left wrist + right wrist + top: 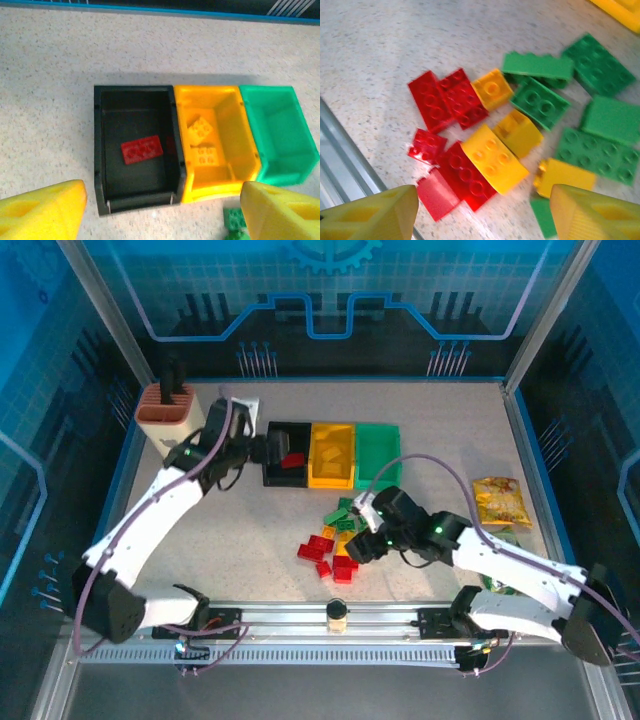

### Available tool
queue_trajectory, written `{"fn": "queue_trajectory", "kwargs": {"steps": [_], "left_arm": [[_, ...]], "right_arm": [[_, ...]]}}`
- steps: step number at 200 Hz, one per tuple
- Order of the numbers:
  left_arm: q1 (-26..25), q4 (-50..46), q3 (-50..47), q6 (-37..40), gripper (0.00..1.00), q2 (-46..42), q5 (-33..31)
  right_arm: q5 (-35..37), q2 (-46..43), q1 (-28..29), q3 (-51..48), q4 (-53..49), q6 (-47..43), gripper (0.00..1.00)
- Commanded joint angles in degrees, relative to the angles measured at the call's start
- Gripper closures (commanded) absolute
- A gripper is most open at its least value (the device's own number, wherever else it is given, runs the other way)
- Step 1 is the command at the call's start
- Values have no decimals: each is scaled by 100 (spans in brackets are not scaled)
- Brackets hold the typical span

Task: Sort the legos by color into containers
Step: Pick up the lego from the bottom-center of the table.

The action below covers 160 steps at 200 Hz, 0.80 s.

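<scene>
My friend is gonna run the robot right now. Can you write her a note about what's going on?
Left gripper: open, holding nothing, by the black bin.
Right gripper: open, holding nothing, above the pile.
Done: one red brick in the black bin, two yellow bricks in the yellow bin.
Green bin looks empty.
Left to do: all the red, yellow and green bricks in the pile, each into its own color's bin, red into black.

Yellow bin (205, 90) holds two yellow bricks (200, 128); black bin (98, 150) touching its left holds one red brick (142, 149); green bin (290, 170) touches its right. Loose legos (492, 157) lie near its front.
</scene>
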Motion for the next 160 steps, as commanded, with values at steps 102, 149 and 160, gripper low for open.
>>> {"fn": "queue_trajectory", "kwargs": {"steps": [102,149,160], "left_arm": [[-452,-1587,-2053,-1042,20,-4201,247],[-450,-1599,-2048,-1038,20,-4472,156],[-450,-1598,-2085,-1045,20,-4481,169]], "right_arm": [[284,4362,1064,3585,-1497,-2085,23],[581,5283,1147,4271,-1916,-2212,26],[534,5367,1159,4330,-1970,-2228,27]]}}
